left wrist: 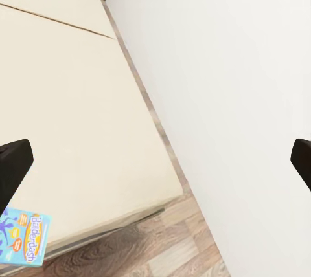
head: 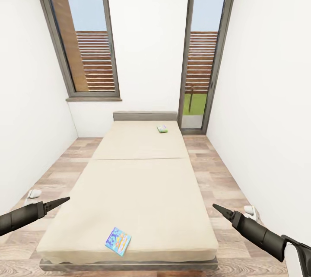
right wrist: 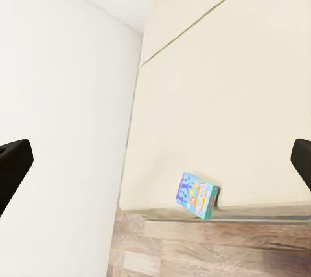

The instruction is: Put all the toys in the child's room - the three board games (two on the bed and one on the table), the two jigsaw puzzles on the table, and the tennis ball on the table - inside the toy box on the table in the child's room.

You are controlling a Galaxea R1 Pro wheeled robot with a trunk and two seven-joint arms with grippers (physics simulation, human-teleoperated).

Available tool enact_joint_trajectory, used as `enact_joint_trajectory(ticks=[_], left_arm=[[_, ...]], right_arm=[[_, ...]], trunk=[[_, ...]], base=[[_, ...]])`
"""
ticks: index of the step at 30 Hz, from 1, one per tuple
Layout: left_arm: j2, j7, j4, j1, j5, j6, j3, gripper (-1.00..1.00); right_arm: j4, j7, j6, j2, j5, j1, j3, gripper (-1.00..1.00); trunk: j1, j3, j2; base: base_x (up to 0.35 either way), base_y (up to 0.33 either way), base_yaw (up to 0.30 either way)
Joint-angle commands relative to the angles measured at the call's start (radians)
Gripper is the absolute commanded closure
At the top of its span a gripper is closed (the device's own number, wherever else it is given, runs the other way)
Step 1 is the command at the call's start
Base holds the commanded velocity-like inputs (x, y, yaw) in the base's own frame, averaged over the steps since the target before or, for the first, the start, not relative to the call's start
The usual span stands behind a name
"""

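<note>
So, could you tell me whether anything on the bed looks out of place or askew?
Two board games lie loose on the bed: the blue box sits skewed near the foot edge, and the white-and-green box rests near the headboard. Nothing looks damaged or spilled.

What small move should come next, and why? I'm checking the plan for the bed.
Probably lower the left tool toward the blue game. It lies flat at the near edge of the bed, between both arms, slightly nearer the left. Both tools look open and empty; the right tool hovers off the right side. The white-green game sits by the headboard, out of easy reach.
</note>
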Motion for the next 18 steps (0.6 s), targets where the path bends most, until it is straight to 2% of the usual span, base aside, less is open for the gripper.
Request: enact_joint_trajectory(ticks=[1,18], left_arm=[[0.0,-0.005,0.0,-0.001,-0.002,0.01,0.001,-1.0],[-0.001,-0.006,0.0,-0.001,-0.002,0.011,0.001,-1.0]], right_arm=[[0.0,0.007,0.004,0.001,0.004,-0.001,-0.002,-1.0],[0.001,0.005,0.004,0.001,0.007,-0.001,-0.003,-1.0]], trunk=[[0.001,-0.001,-0.002],[0.001,0.008,-0.002]], base=[[0.0,0.0,0.0],[0.0,0.0,0.0]])
